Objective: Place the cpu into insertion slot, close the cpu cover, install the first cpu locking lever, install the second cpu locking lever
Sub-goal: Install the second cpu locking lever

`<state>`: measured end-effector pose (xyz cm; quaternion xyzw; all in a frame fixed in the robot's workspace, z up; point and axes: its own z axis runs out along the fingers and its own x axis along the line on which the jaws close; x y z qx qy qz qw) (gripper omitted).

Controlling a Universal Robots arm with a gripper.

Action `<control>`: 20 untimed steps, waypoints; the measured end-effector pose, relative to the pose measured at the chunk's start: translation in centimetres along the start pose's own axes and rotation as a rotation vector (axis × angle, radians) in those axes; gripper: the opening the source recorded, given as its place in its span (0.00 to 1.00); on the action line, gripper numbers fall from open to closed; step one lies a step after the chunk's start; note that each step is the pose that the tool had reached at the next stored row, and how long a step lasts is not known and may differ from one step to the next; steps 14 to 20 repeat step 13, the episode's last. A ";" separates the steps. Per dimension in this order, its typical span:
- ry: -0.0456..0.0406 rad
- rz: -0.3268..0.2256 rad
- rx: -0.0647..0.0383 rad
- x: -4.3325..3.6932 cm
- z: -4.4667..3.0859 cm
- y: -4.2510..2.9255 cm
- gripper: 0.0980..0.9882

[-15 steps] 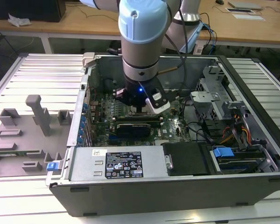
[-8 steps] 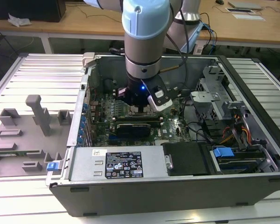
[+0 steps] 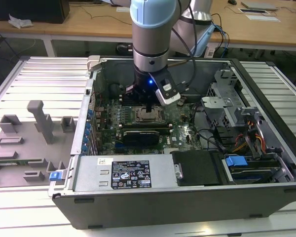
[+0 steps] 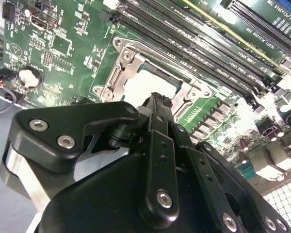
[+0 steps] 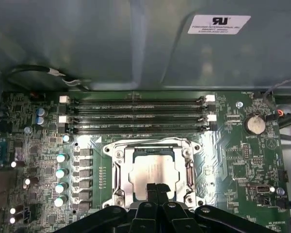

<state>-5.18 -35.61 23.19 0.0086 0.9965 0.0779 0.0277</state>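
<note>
While the arm stands plumb over the open computer case (image 3: pixel 266 148), the exterior view places the gripper (image 3: pixel 148 106) directly above the insertion slot (image 3: pixel 149 116) on the green motherboard (image 3: pixel 185 132), a vertical approach that suits pressing or seating work at the socket. Memory slots (image 3: pixel 143 133) run at the socket's 6 o'clock in this view.

Second wrist view: the gripper (image 4: pixel 157 100) fingers are drawn together, tips meeting with no visible gap and nothing clamped between them, poised over the near edge of the socket. The cpu cover (image 4: pixel 123 73) appears to lie down flat over the frame, and the cpu (image 4: pixel 145 87) shows pale through its opening.

First wrist view: the cpu (image 5: pixel 153 169) sits square in the insertion slot (image 5: pixel 117 167), silver top showing inside the cpu cover (image 5: pixel 155 145). Gripper (image 5: pixel 155 187) tips hover at the chip's 6 o'clock edge. I judge the chip already placed; whether either locking lever is latched I cannot tell.
</note>
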 end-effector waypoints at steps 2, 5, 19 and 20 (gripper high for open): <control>-0.0002 -0.001 0.017 -0.01 -0.01 0.32 0.01; -0.0002 -0.001 0.019 -0.05 -0.80 0.72 0.01; -0.0002 -0.001 0.019 -0.05 -0.85 0.74 0.01; -0.0002 -0.001 0.019 -0.05 -0.85 0.74 0.01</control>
